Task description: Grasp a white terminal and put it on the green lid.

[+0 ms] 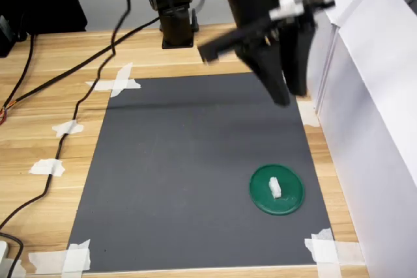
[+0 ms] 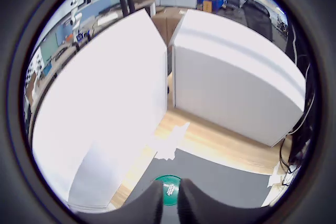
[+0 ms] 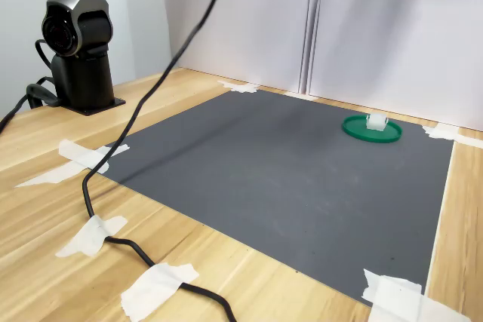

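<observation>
The placing looks done: the white terminal [image 1: 275, 188] sits near the middle of the green lid [image 1: 291, 204], at about 4 o'clock on the dark mat [image 1: 182, 174] in the first exterior view, while the pincer [image 1: 287, 92] hangs high above, holding nothing, fingers near together.

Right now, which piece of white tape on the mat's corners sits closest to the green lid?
The tape at the mat's near-right corner in the first exterior view; it lies just below the green lid. The others sit along the far and left edges.
</observation>
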You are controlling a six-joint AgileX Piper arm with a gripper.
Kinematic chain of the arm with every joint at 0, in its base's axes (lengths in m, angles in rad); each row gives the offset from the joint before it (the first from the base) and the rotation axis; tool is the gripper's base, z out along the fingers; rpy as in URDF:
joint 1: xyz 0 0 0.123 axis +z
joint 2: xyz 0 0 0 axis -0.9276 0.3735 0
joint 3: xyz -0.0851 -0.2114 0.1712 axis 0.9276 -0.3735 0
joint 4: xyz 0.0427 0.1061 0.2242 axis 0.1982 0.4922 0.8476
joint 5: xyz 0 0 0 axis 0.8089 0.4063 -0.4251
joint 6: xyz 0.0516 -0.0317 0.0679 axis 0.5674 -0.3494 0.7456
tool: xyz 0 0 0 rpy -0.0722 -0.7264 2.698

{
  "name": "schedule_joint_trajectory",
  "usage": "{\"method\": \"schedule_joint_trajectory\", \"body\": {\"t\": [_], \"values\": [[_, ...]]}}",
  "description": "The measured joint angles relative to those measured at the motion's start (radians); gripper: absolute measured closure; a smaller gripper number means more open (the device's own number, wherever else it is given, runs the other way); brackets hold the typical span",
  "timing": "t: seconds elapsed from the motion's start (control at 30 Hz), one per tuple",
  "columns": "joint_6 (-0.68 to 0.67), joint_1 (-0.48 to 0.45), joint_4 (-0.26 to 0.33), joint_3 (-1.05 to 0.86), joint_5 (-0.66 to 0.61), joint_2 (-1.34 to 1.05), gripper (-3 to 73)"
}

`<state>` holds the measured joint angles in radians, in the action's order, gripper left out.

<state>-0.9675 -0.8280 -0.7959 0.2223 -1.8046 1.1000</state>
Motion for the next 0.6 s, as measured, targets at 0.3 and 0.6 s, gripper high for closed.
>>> {"method": "schedule_joint_trajectory", "body": {"t": [0.3,0.6], "values": [[0.029,-0.086,-0.008,-0.405,0.125,-0.376,71.0],[0.032,-0.308,-0.083,-0.873,0.41,-0.708,71.1]]}}
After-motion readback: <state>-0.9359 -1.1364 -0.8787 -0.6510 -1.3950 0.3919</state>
